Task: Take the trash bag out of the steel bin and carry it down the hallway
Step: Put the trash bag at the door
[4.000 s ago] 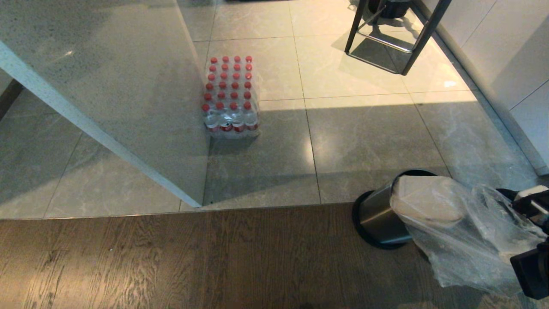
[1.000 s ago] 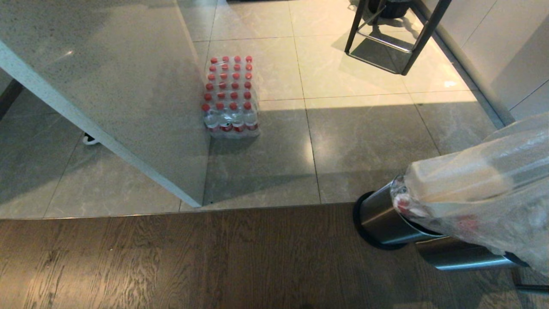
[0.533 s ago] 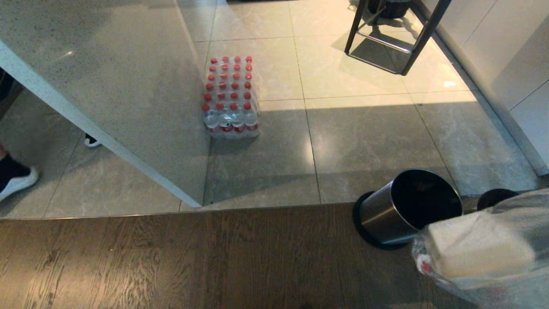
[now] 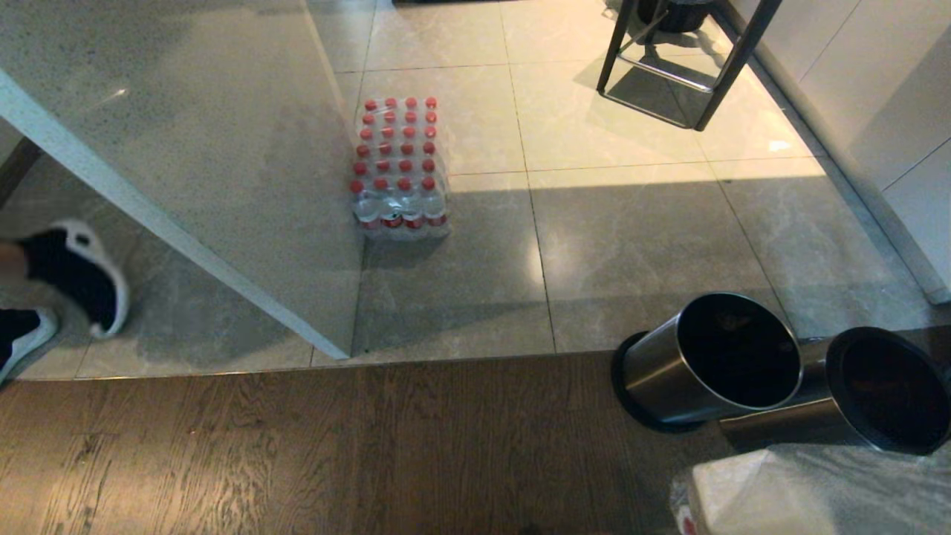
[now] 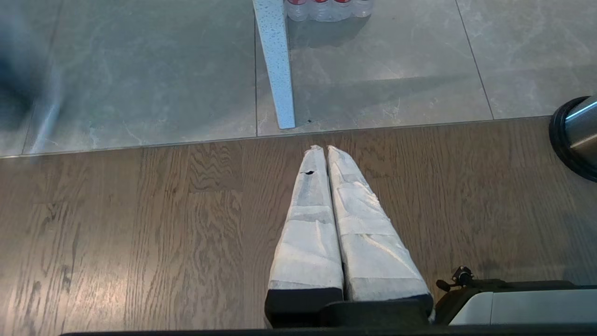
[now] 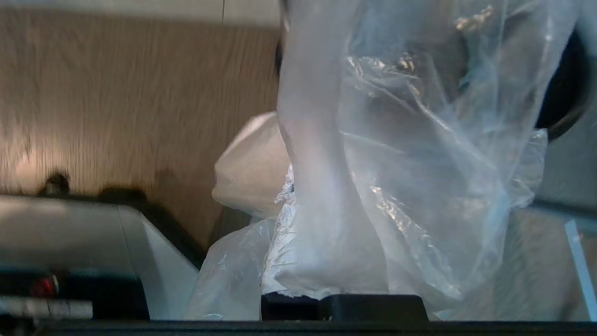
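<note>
Clear crinkly plastic trash bag (image 4: 810,490) with pale beige blocky lump inside, out of the small round brushed-steel bin (image 4: 706,364), at the near right edge of the head view over brown wood-plank floor (image 4: 334,446); draped close in front of the right wrist camera (image 6: 396,163); right gripper (image 6: 345,298) pressed together, pinching the bag's film. Second steel bin (image 4: 877,394) standing beside the first, touching it. Left gripper (image 5: 324,151) with white-wrapped fingers pressed together, empty, over the wood floor. Shrink-wrapped pack of red-capped bottles (image 4: 397,167) on grey tiles; black-and-white shoe (image 4: 82,271) at far left.
</note>
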Available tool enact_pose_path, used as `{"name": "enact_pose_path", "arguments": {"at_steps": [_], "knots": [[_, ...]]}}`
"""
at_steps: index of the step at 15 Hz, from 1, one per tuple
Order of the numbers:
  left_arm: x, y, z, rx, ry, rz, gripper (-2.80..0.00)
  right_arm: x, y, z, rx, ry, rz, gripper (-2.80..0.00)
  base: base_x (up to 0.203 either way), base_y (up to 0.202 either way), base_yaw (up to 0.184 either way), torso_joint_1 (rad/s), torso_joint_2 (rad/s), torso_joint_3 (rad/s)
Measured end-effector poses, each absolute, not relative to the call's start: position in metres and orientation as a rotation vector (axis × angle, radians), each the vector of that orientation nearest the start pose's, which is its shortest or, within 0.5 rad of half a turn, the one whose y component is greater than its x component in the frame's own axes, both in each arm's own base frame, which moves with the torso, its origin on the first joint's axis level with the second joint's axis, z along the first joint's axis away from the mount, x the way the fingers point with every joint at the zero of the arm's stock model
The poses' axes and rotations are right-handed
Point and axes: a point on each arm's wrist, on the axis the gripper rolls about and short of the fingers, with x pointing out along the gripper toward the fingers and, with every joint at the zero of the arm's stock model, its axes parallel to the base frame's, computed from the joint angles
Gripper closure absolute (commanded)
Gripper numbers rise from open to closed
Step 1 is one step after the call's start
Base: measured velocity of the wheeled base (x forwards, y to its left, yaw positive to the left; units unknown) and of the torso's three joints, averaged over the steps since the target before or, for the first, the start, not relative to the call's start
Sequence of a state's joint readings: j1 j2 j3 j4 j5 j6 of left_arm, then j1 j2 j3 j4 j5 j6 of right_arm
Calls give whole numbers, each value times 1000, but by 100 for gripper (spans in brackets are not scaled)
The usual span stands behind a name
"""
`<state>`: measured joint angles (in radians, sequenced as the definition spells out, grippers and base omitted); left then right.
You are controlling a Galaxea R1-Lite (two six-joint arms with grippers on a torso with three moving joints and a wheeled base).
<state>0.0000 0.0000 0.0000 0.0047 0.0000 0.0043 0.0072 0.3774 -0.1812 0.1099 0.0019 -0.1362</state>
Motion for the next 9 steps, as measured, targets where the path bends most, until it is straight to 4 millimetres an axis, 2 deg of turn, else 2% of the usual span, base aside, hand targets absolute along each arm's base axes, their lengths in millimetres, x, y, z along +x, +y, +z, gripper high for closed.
{"name": "enact_pose_path", "arguments": {"at_steps": [1, 3, 9], "knots": [[-23, 0, 75, 5, 4, 0, 0, 3, 0, 105, -134, 314, 33, 0, 0, 0, 0, 0, 0, 0], [-23, 0, 75, 5, 4, 0, 0, -2, 0, 93, -130, 275, 38, 0, 0, 0, 0, 0, 0, 0], [-23, 0, 75, 5, 5, 0, 0, -15, 0, 87, -102, 58, 11, 0, 0, 0, 0, 0, 0, 0]]}}
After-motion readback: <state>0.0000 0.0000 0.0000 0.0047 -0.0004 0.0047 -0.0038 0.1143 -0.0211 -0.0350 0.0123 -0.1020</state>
